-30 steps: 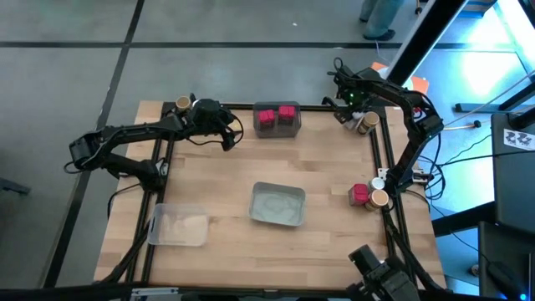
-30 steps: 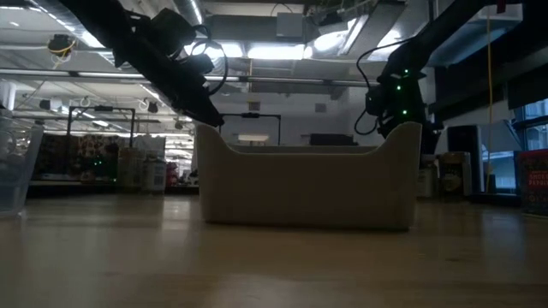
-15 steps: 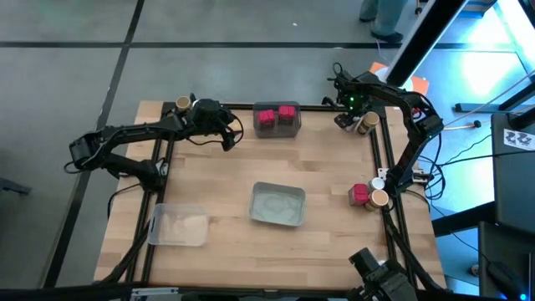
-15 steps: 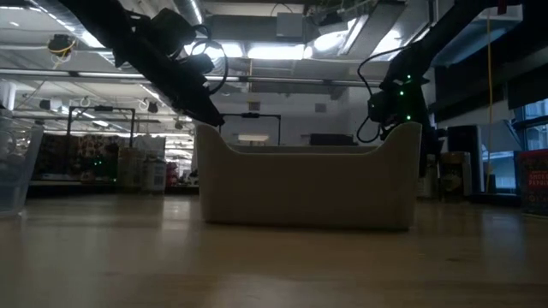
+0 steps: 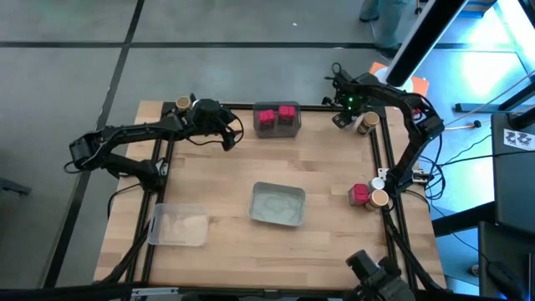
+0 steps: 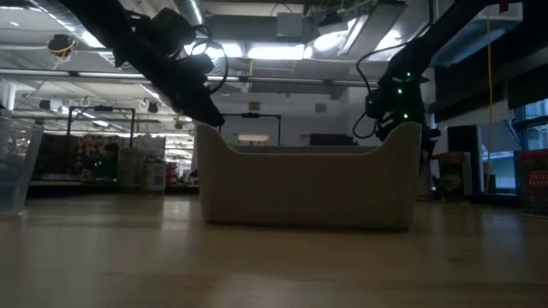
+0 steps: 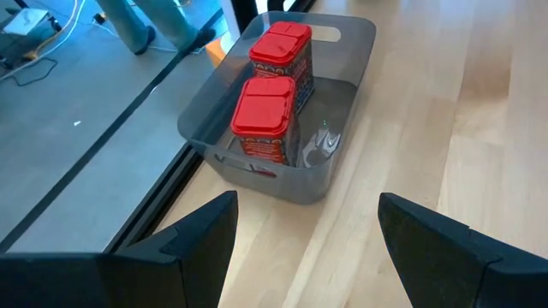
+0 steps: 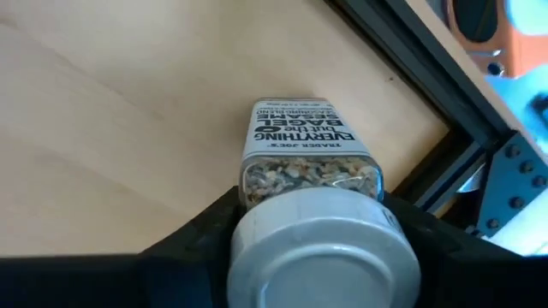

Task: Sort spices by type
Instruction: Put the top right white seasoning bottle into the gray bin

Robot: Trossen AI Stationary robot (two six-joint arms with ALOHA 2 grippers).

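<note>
My right gripper (image 5: 340,118) is at the table's far right corner, shut on a round white-topped jar (image 8: 310,154) of seasoning. A tan-topped jar (image 5: 367,123) stands just to its right. My left gripper (image 5: 226,135) (image 7: 304,224) hovers open beside the grey tray (image 5: 277,125), which holds two red blocky jars (image 7: 271,90) standing upright. A red jar (image 5: 359,194), a tan-topped jar (image 5: 379,200) and a white-topped jar (image 5: 379,181) stand at the right edge. Another tan-topped jar (image 5: 181,103) stands at the far left corner. My right gripper pinches the white-topped jar between its two fingers (image 8: 210,227), on the clear body just under the lid (image 8: 257,184). The jar is tilted, with its lid (image 8: 321,248) toward the wrist and its base pointing away over the wood. Whether the base touches the table, I cannot tell.
A pale tray (image 5: 278,205) sits mid-table and fills the middle of the low view (image 6: 308,184). A clear tray (image 5: 178,224) lies near the left front. A black frame rail (image 8: 411,51) runs along the table edge close behind the held jar. Bare wood lies between the trays.
My right gripper, with the jar in its hold, has edged slightly toward the table's left. The jars in the trays and at the edges have stayed put.
</note>
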